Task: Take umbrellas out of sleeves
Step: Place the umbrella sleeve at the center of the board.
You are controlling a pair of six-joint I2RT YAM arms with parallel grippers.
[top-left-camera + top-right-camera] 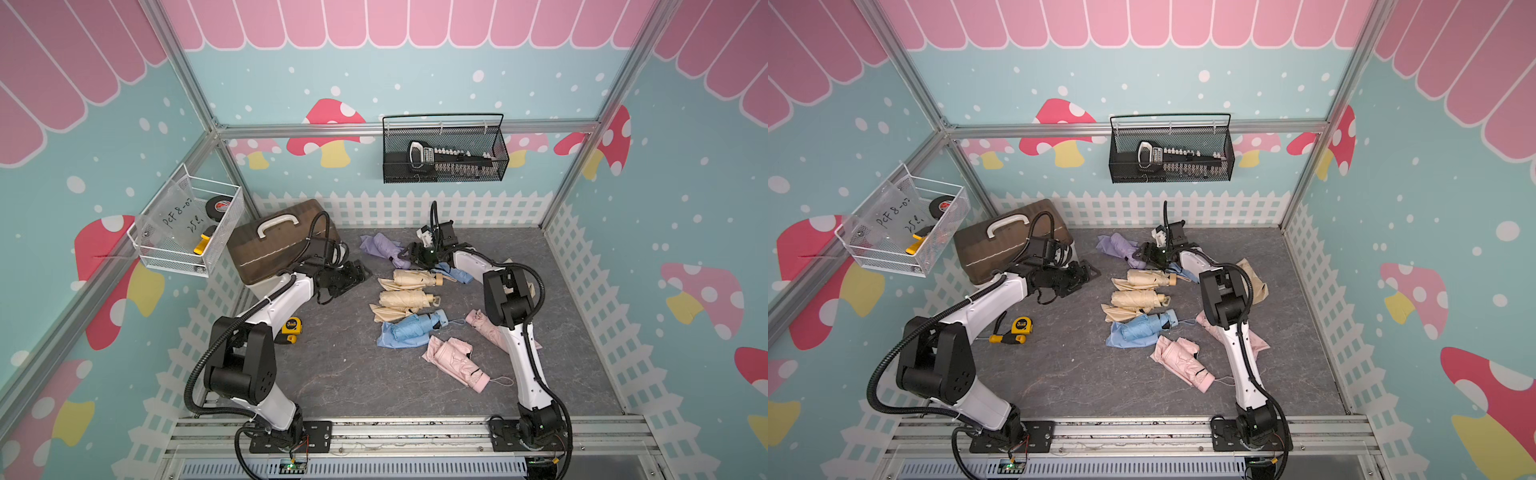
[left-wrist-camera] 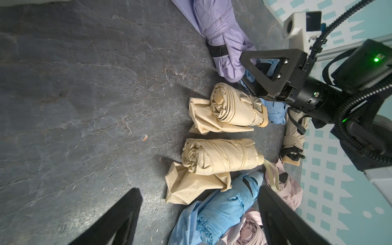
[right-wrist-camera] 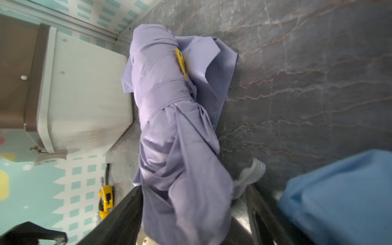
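- The right gripper (image 3: 194, 188) stands astride one end of the lilac umbrella (image 3: 165, 95), jaws apart. A gap shows at one finger, so nothing is clamped.
- The lilac umbrella lies on the table (image 1: 332, 374) toward the back fence, with its lilac sleeve (image 3: 214, 63) flat under and beside it. Judge this one as extracted.
- Withdraw the right gripper straight up and back — loose pleats touch one finger and may snag.
- The left gripper (image 2: 199, 189) is wide and empty, facing the beige umbrellas (image 2: 220, 157). Keep it clear until the next sleeved item is chosen.
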